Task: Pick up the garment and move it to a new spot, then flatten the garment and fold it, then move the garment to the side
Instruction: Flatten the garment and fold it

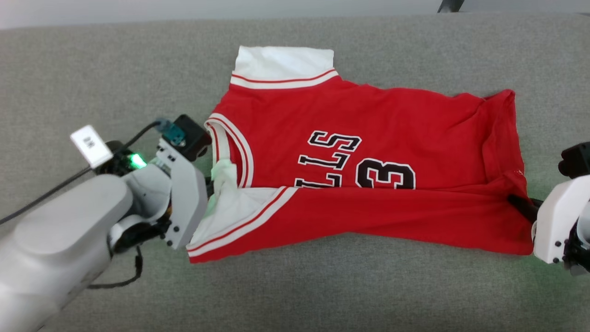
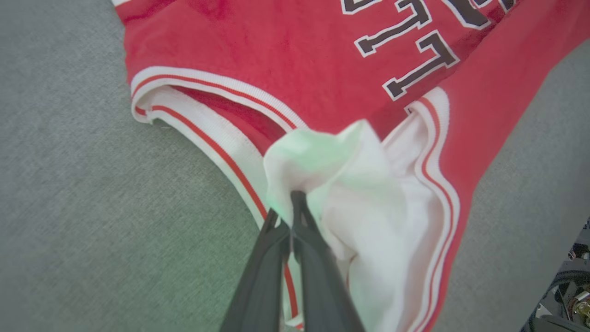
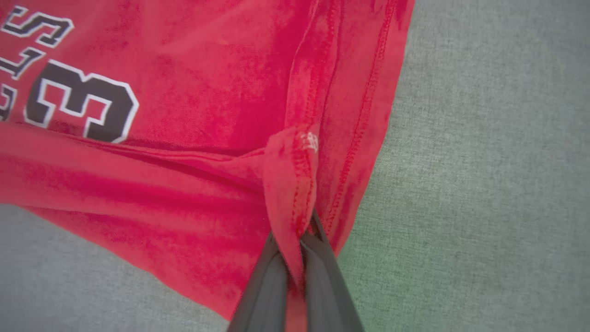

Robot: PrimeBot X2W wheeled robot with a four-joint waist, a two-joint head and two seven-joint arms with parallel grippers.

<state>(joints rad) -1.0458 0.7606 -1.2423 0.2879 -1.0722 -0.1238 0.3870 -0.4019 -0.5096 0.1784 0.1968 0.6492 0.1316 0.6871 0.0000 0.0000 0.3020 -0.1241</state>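
Garment (image 1: 382,138) pinched at white sleeve (image 2: 368,207) by left hand (image 2: 288,207), red hem (image 3: 295,180) by right hand (image 3: 297,235)

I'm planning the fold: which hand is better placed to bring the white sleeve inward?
Left, probably: the left hand is shut on the white sleeve; the right hand pinches the red hem.

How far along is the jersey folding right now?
Partway: the red jersey lies spread on the grey cloth surface, its near edge lapped over the lettering. In hand: the left gripper is shut on the white sleeve, the right gripper on the red hem corner. Left: finishing the fold and moving it aside.
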